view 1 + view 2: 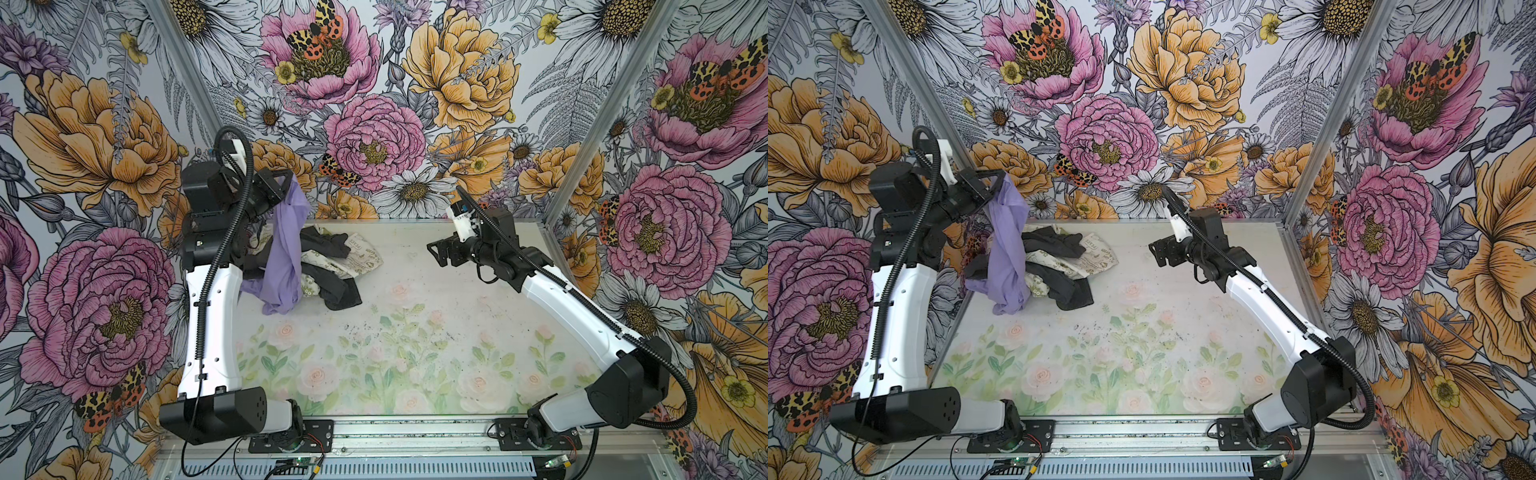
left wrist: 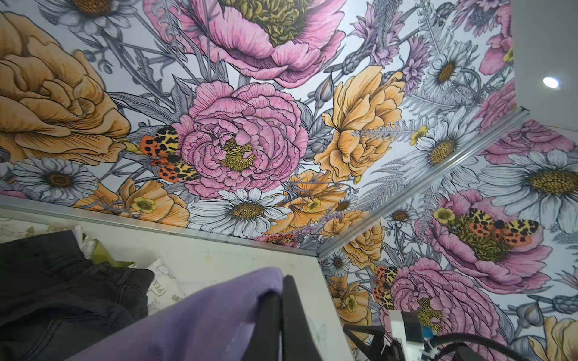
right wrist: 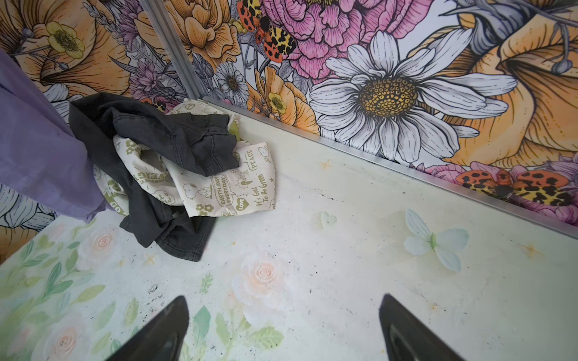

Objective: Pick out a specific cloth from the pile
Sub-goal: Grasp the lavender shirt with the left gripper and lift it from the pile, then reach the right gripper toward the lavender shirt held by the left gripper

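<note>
High left fingers (image 2: 294,328) pinch together; low right fingers (image 3: 165,334) stand spread wide.

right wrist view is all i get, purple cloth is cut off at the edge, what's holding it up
Observer: The left gripper, shut on the top of the cloth, high over the back left of the table.
Operator: is it clear of the pile yet
Observer: Not fully. In both top views its lower end bunches on the table at the front of the pile.
Operator: anything behind the cloth that i can't see
Observer: Yes. In a top view a dark garment shows on the left of the hanging cloth, so the cloth hangs across the pile. I cannot tell whether the garment is caught on it.
</note>
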Controlling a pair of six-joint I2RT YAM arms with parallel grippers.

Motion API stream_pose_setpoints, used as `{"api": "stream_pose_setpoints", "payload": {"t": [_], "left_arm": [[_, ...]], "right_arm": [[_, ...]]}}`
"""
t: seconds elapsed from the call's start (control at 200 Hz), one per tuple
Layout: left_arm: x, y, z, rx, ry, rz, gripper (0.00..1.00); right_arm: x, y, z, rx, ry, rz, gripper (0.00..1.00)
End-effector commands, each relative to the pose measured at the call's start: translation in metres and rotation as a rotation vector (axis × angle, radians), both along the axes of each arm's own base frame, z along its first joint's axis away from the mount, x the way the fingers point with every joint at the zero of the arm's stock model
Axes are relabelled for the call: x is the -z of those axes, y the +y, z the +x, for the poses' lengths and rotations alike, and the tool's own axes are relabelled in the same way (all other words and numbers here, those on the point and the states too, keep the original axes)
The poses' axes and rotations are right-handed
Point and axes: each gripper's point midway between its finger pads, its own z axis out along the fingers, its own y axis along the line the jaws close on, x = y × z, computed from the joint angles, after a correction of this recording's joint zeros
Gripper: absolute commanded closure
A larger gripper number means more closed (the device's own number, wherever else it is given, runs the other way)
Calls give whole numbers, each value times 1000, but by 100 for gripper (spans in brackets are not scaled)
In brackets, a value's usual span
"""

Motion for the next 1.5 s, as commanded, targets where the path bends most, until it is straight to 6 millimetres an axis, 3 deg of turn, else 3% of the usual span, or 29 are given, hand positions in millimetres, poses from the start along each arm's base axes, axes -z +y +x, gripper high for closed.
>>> {"api": "stream_pose_setpoints", "payload": {"t": [0.0,0.25,0.375,0.746,1.026,1.241,1.366,1.496], "left_arm": [[-34,-37,-15,142,-142,41,100],[8,-78,-3,191,-68,69,100],[32,-97,0,228,-25,87,100],[83,-136,6,299,76,115,100],[102,-140,10,301,116,126,100],[96,-144,13,319,103,121,100],[97,-148,12,331,107,118,100],[96,-150,10,339,108,113,100]], "right_arm": [[-25,18,-3,-65,-45,37,5],[-53,62,-18,-174,-73,97,7],[-58,85,-22,-231,-74,112,7],[-72,131,-4,-287,-70,190,10],[-71,149,-2,-310,-42,238,16],[-68,165,3,-321,-22,256,21],[-63,173,13,-303,-5,268,31],[-54,181,18,-300,28,280,48]]}}
